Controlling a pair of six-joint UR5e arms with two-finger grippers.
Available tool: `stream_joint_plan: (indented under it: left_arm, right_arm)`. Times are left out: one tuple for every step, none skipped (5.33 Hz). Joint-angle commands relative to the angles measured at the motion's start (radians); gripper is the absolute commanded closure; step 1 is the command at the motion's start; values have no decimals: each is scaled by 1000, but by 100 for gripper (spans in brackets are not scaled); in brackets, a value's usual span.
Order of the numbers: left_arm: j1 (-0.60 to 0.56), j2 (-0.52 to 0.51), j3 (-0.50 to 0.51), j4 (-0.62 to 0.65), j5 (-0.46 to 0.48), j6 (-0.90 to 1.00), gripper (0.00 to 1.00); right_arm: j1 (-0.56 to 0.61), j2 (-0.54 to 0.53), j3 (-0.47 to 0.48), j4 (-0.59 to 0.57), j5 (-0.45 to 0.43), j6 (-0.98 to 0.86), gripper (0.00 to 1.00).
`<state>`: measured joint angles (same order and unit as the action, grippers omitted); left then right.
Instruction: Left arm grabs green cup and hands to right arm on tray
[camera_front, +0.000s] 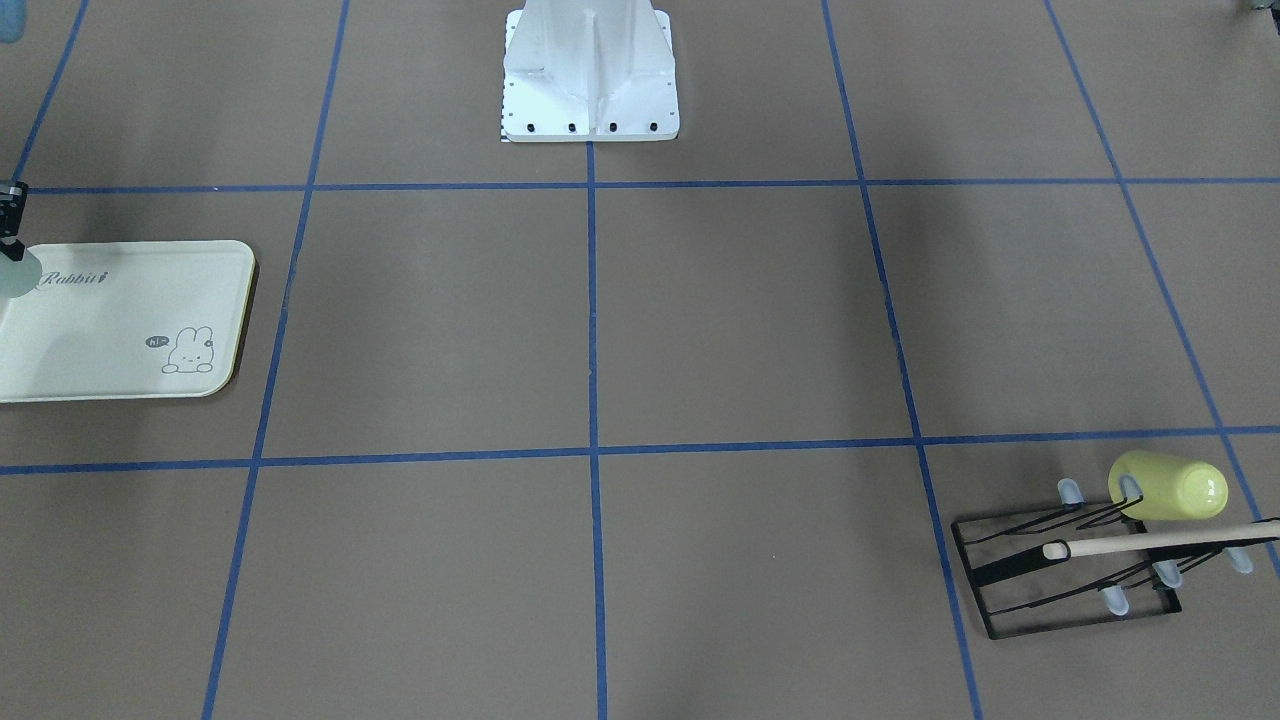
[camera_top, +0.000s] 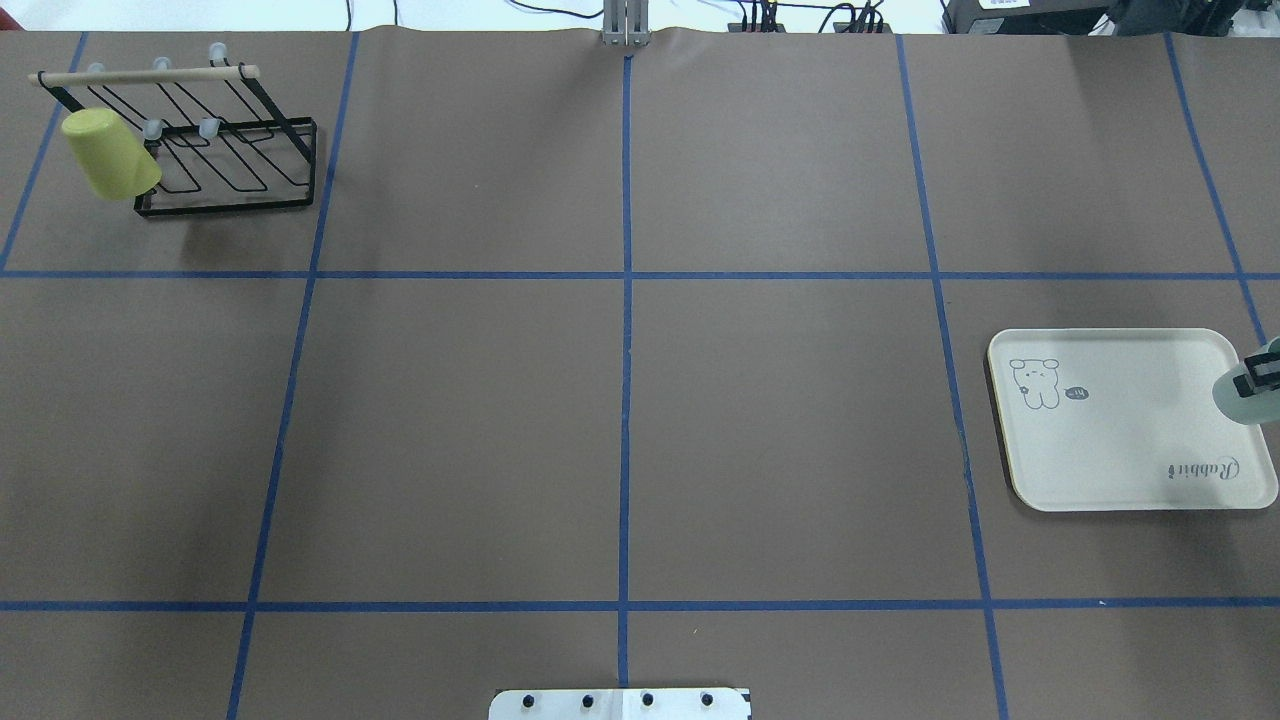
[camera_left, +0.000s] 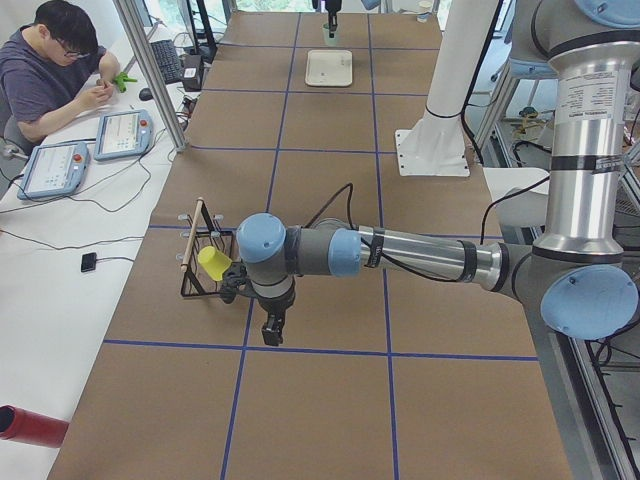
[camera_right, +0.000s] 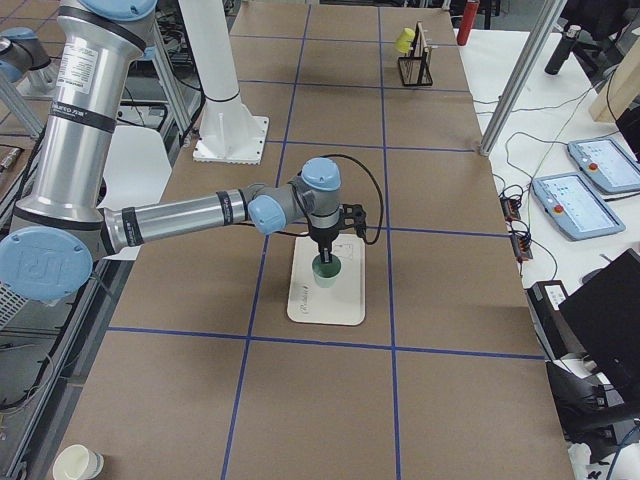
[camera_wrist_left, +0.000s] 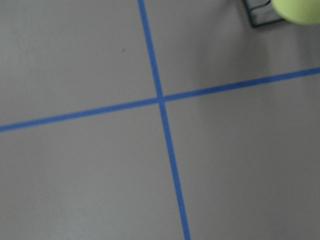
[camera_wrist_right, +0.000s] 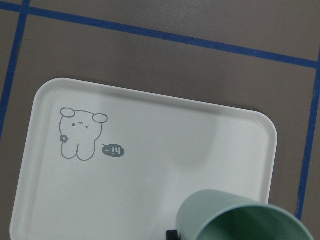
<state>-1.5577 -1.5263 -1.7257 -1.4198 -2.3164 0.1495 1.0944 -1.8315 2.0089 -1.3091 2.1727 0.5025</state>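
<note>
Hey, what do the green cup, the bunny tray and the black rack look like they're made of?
The green cup is probably plastic: it has a smooth, matte mint wall and a thin, even rim. The tray looks like plastic or melamine, with a cream satin surface, a printed drawing and moulded rounded corners. The rack seems to be thin black-coated metal wire, and its pale rod looks wooden.

Yellow-green plastic tumbler sits tilted over an end prong of black wire rack, pale wooden rod across rack top. Brown paper-covered worktop, blue tape grid lines. Seated dark-haired person alongside.
</note>
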Motion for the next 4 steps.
stream_joint_plan:
  left_arm:
    - [-5,14,-8,4,-1,4,0]
    - [-4,14,-6,2,-1,2,0]
    - [-4,14,-6,1,-1,2,0]
    - [-4,14,-6,-1,-1,4,0]
  right_arm:
    - [-42,23,-25,51,-7,100,100]
    - [-151,90,-71,115,-80,257,100]
    - [-207,115,-99,134,-132,308,100]
    - [-221,127,-108,136,-137,310,23]
